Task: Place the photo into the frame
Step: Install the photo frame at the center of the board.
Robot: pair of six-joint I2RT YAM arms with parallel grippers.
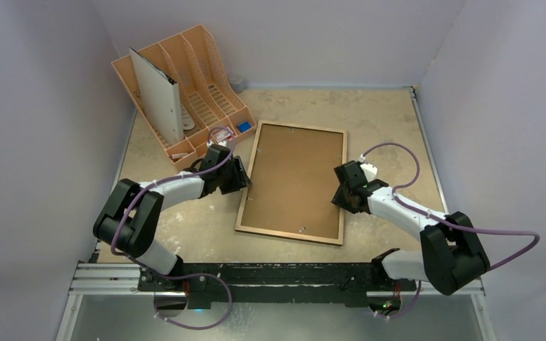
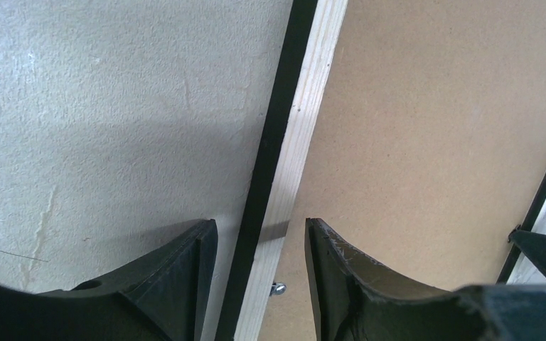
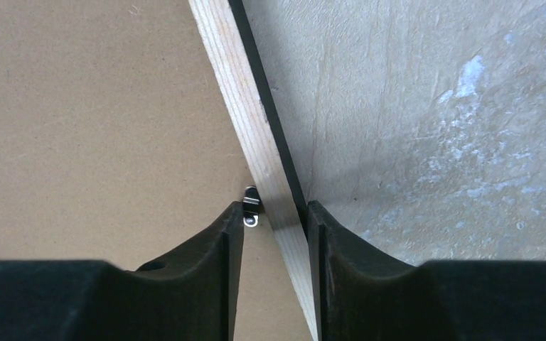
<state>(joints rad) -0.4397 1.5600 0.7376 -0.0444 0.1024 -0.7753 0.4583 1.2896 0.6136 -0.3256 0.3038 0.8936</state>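
Observation:
The frame (image 1: 288, 235) lies on the table with its light wood face up, and the brown backing board (image 1: 295, 177) sits inside it. My left gripper (image 1: 244, 175) is open and straddles the frame's left rim (image 2: 306, 92), one finger over the table and one over the board (image 2: 426, 128). My right gripper (image 1: 339, 190) is open and straddles the right rim (image 3: 231, 78); its outer finger (image 3: 327, 241) is against the black edge. A large white sheet (image 1: 158, 96), seemingly the photo's reverse, stands in the organizer. Its printed side is hidden.
A peach slotted organizer (image 1: 206, 67) stands at the back left, with small items in its front slots. Small metal clips hold the board at the left rim (image 2: 278, 288) and at the right rim (image 3: 251, 202). Walls close in on the left, back and right.

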